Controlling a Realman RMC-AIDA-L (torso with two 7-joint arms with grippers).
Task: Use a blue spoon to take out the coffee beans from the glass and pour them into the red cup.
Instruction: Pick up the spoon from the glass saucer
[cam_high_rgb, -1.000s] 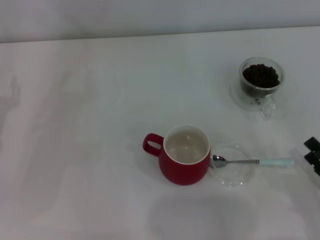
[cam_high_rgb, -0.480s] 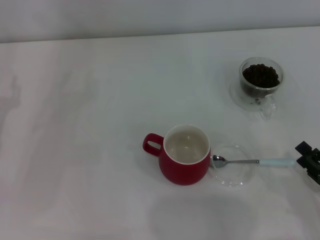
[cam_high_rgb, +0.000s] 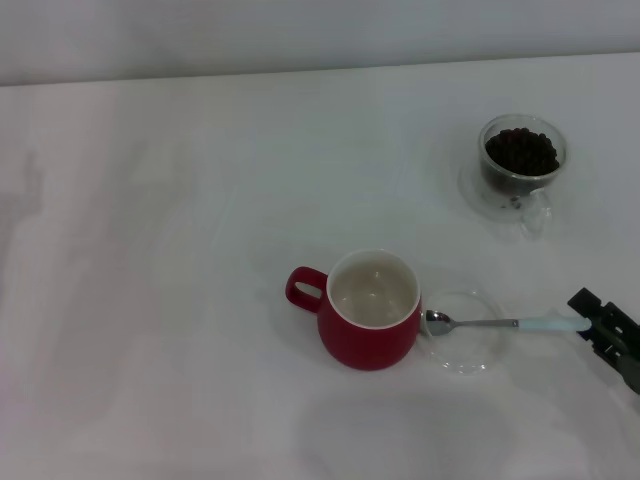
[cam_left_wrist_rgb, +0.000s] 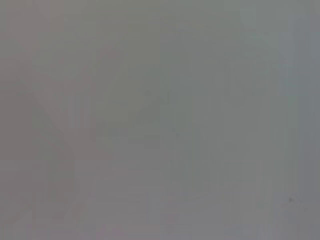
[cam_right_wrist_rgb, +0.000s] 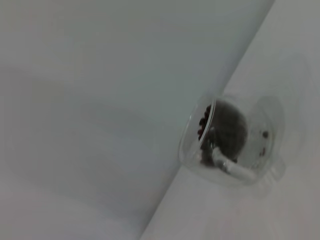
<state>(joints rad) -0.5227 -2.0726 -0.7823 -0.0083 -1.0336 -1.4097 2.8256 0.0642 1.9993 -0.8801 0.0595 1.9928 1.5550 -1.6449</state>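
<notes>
Head view: red cup (cam_high_rgb: 369, 311) sits mid-table, upright, handle toward the robot's left, cream inside with no beans visible. Just beside it on the right is a clear saucer (cam_high_rgb: 462, 332). Spoon (cam_high_rgb: 505, 323) lies flat, bowl over the saucer, pale blue handle pointing right. Right gripper (cam_high_rgb: 603, 325) is at the frame's right edge, right at the handle's end; its fingers are apart, can't tell if touching the spoon. Glass (cam_high_rgb: 521, 166) stands far right at the back, well apart from the cup, holding the beans (cam_high_rgb: 522, 151). Table (cam_high_rgb: 180, 280) is white.

Left wrist view: flat grey only, nothing to make out; left gripper not seen in any view.

Right wrist view: glass (cam_right_wrist_rgb: 231, 141) with beans (cam_right_wrist_rgb: 206, 131) inside, on the table next to a plain wall (cam_right_wrist_rgb: 100, 90). Own fingers not shown.
</notes>
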